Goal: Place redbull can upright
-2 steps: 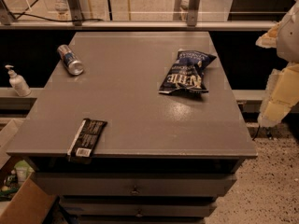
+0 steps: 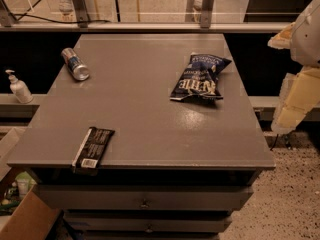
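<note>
The redbull can [image 2: 75,64] lies on its side near the far left edge of the grey table [image 2: 145,114], its silver end facing the front. It is blue and silver. My gripper [image 2: 296,98] hangs off the table's right side, well away from the can and level with the table's middle. It holds nothing that I can see.
A dark blue chip bag [image 2: 199,78] lies right of the table's centre. A black snack bar [image 2: 93,147] lies at the front left edge. A white pump bottle [image 2: 19,87] stands on a ledge to the left. A cardboard box [image 2: 27,219] sits on the floor at the lower left.
</note>
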### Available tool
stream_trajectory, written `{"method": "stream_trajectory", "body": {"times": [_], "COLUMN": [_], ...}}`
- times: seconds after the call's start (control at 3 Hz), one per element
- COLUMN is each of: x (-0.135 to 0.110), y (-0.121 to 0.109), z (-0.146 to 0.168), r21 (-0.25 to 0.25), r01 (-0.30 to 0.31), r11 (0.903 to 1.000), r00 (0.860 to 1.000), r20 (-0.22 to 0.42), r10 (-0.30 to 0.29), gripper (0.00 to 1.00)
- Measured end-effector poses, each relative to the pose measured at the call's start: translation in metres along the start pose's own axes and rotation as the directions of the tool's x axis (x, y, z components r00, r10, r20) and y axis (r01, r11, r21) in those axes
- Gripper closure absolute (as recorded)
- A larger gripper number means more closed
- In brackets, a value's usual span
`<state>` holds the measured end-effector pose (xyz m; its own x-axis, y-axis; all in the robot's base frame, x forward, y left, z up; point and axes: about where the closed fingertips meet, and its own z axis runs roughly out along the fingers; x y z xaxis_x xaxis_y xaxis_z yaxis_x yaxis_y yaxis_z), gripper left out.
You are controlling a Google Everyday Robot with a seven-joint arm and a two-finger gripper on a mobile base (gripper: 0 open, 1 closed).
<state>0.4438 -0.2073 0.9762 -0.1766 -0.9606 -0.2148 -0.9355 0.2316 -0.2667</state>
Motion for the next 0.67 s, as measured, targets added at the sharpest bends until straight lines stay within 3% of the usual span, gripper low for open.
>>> {"method": "stream_trajectory", "body": {"times": [0.33, 0.67], "x": [-0.031, -0.070], "y": [-0.011, -0.024], "z": [0.003, 0.012], "r21": [0.017, 0.036], "r01": [0.097, 0.226], "r11": [0.9951, 0.9735], "r00": [0.994, 0.972], "r20": [0.038, 0.060], "r10": [-0.098, -0.228], "gripper": [0.00, 0.00]}}
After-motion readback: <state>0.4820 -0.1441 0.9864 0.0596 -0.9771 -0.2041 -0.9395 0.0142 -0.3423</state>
